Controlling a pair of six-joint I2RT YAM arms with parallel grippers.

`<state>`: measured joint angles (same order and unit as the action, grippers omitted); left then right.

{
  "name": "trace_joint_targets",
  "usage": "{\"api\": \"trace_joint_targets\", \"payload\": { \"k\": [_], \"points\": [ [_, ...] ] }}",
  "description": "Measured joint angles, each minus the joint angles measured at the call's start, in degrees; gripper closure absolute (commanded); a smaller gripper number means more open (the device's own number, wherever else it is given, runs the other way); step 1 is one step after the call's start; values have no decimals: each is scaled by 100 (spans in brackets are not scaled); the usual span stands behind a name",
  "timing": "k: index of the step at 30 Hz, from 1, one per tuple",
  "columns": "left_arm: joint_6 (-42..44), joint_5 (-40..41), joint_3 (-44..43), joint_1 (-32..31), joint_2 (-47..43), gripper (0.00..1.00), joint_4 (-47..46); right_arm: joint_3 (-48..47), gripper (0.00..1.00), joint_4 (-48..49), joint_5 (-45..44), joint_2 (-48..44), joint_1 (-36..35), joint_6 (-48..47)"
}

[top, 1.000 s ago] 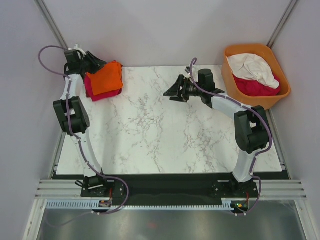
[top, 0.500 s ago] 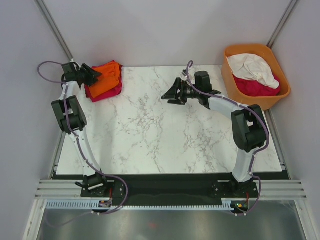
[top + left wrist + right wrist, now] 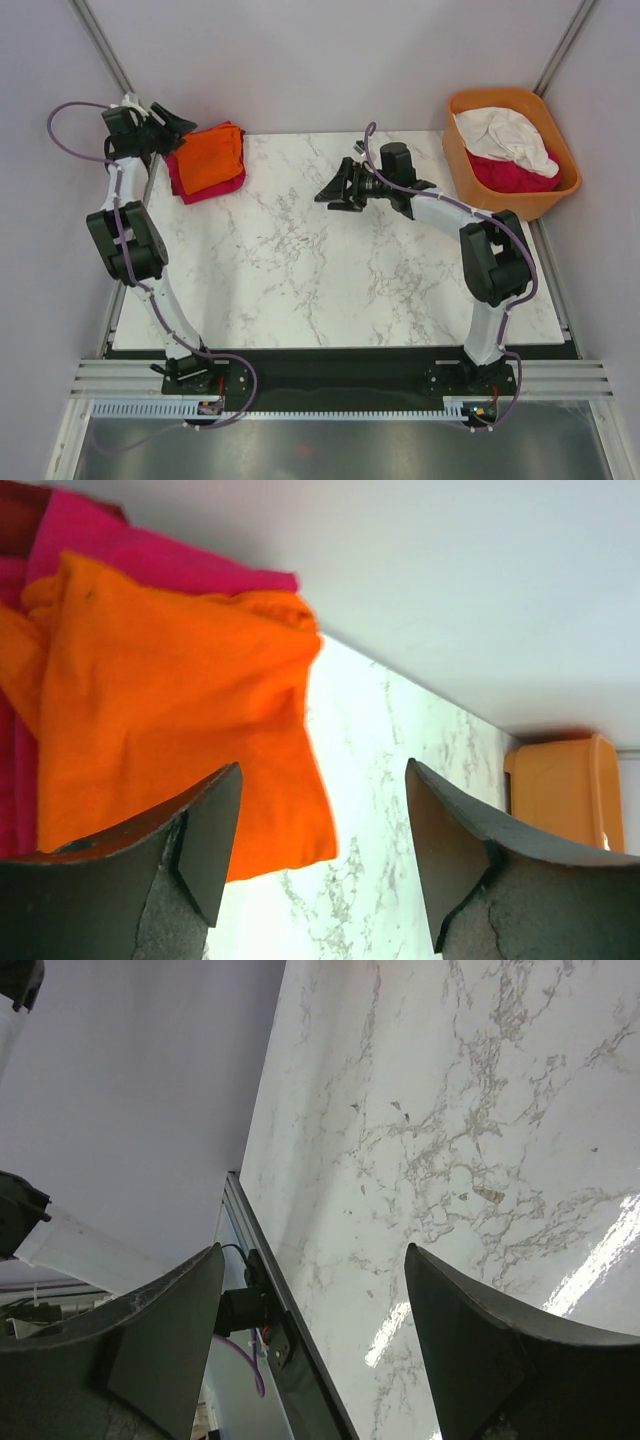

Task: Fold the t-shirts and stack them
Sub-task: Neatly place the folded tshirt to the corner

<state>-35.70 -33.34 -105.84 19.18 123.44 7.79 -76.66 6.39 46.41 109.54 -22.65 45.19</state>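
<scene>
A folded bright orange t-shirt (image 3: pixel 210 155) lies on a folded magenta-pink t-shirt (image 3: pixel 190 188) at the table's far left corner; both show in the left wrist view, the orange one (image 3: pixel 170 700) over the pink one (image 3: pixel 150 555). My left gripper (image 3: pixel 172 125) is open and empty, just left of and above the stack. My right gripper (image 3: pixel 330 190) is open and empty, held above the middle of the far table. A white t-shirt (image 3: pixel 505 135) and a crimson one (image 3: pixel 515 172) lie crumpled in the orange tub (image 3: pixel 512 205) at the far right.
The marble tabletop (image 3: pixel 330 270) spans the workspace. Grey walls close in the back and sides, with metal posts at the far corners. The orange tub also shows in the left wrist view (image 3: pixel 565 790). A black rail runs along the table's near edge.
My left gripper has pulled back left and away from the orange and pink stack, leaving it lying on the table. My right gripper has drifted slightly left.
</scene>
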Motion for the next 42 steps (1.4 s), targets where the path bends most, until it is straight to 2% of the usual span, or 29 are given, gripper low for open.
{"api": "trace_joint_targets", "payload": {
  "k": [5,14,23,29,31,34,36,37,42],
  "points": [
    [-2,0,214,-249,-413,31,-321,101,19,-24,-39,-142,-146,0],
    [-52,11,686,-1073,-111,33,-409,284,19,-184,-116,-595,-188,-160],
    [-50,380,1786,-1167,-90,34,-490,317,19,-330,-136,-616,-188,-243],
    [-57,361,1845,-1191,9,34,-549,317,19,-372,-136,-616,-188,-260],
    [-57,343,1845,-1204,11,32,-566,317,19,-387,-133,-616,-188,-264],
    [-79,282,1810,-1224,9,23,-584,317,19,-391,-136,-616,-188,-291],
    [-96,225,1725,-1226,-9,12,-570,317,19,-400,-136,-616,-188,-306],
    [-138,149,1633,-1228,-44,1,-527,315,18,-413,-136,-616,-188,-319],
    [-247,-133,1303,-1244,-588,0,-481,7,17,-874,-354,-603,-188,-564]
  ]
}}
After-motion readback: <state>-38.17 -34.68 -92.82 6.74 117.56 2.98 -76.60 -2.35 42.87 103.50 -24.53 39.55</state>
